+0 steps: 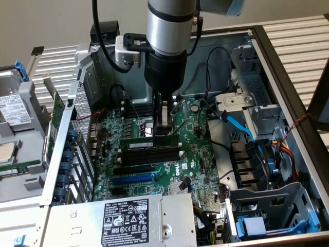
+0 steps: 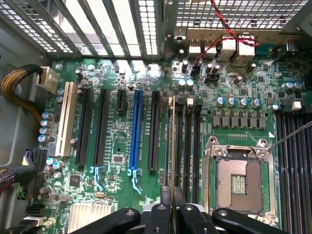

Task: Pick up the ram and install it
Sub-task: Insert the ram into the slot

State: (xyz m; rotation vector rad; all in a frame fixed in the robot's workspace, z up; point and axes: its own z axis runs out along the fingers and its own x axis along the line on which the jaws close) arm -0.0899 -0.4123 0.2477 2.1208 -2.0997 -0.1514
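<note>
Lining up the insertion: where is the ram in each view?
Exterior view: ram, lengthwise by the black memory slots, under the end effector.
Wrist view: ram edge-on, a thin strip between blue slot and CPU socket.
Shared landmark: blue slot.

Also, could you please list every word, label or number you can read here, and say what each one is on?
"DELL": white print on the green motherboard, as best it reads.
White label on the silver power supply box: print too small to read.
White sticker on the dark-green ram stick: too small to read.
Label on the grey hard drive: blurred.
</note>
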